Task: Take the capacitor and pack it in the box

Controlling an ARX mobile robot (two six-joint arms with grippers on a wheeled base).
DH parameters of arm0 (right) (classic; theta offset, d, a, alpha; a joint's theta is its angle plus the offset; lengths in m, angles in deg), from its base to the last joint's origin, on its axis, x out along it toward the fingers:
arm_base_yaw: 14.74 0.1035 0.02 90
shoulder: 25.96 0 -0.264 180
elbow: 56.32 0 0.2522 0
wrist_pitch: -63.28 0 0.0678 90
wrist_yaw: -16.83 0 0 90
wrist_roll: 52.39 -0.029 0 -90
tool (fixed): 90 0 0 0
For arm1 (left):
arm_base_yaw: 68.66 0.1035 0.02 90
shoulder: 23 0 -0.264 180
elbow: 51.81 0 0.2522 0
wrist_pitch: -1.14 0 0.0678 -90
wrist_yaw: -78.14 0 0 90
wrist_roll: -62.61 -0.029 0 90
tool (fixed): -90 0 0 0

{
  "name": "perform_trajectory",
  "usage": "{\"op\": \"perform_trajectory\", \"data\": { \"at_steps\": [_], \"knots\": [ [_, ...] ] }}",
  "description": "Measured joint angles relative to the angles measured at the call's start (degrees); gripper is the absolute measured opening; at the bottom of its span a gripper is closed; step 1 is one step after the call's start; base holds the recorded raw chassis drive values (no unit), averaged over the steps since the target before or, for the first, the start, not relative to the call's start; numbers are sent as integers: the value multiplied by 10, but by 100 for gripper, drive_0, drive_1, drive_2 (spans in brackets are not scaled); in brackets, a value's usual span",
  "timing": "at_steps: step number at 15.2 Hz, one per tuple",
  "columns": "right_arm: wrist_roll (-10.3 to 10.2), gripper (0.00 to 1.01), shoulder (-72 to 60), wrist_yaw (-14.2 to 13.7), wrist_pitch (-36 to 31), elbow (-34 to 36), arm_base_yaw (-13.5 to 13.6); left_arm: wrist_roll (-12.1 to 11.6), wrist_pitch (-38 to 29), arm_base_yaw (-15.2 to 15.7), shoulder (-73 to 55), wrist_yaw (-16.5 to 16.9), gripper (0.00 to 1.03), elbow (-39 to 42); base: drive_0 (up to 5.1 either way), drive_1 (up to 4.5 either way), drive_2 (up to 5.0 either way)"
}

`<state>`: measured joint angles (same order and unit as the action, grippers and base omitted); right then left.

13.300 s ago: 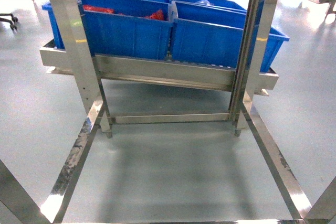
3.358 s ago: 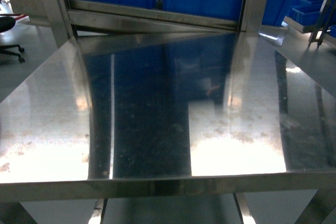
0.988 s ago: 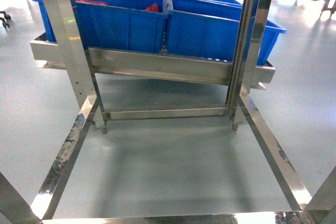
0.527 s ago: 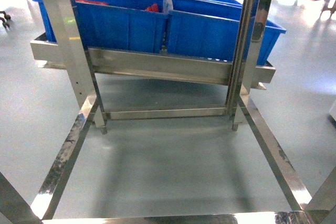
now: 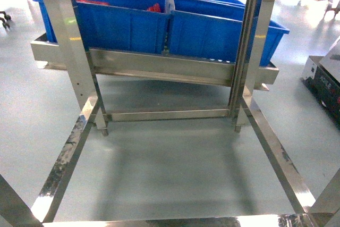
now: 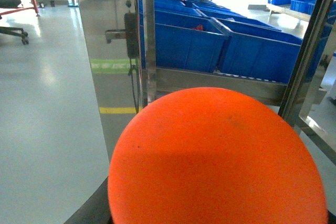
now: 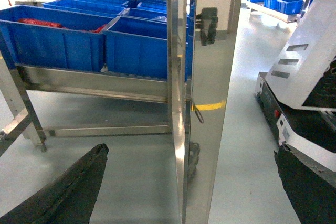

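Observation:
The capacitor (image 6: 215,161) fills the lower half of the left wrist view as a big orange-red round end face, right in front of the camera. My left gripper (image 6: 215,217) is shut on it; its fingers are hidden behind the capacitor except a dark edge at the lower left. In the right wrist view my right gripper (image 7: 189,184) is open, with nothing but a steel post between its black fingertips (image 7: 68,192). Neither gripper shows in the head view. The box is out of view.
A steel rack (image 5: 159,67) carries rows of blue bins (image 5: 125,25), some holding orange-red pieces (image 5: 155,8). Steel posts (image 5: 69,51) and floor rails (image 5: 273,152) frame grey floor. A white and black wheeled machine (image 7: 304,77) stands close on the right (image 5: 325,83).
The wheeled machine has come into the head view at the right edge, where only a pale sliver showed half a second ago. The rack and bins have not moved.

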<state>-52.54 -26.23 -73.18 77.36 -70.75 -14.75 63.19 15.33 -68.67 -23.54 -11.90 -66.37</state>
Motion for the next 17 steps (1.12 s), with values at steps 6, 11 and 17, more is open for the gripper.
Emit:
{"op": "perform_trajectory", "data": {
  "at_steps": [6, 11, 17],
  "knots": [
    [0, 98, 0, 0, 0, 0, 0, 0, 0, 0, 0, 0, 44, 0, 0, 0, 0],
    [0, 98, 0, 0, 0, 0, 0, 0, 0, 0, 0, 0, 44, 0, 0, 0, 0],
    [0, 98, 0, 0, 0, 0, 0, 0, -2, 0, 0, 1, 44, 0, -320, 157, 188]
  ]
}}
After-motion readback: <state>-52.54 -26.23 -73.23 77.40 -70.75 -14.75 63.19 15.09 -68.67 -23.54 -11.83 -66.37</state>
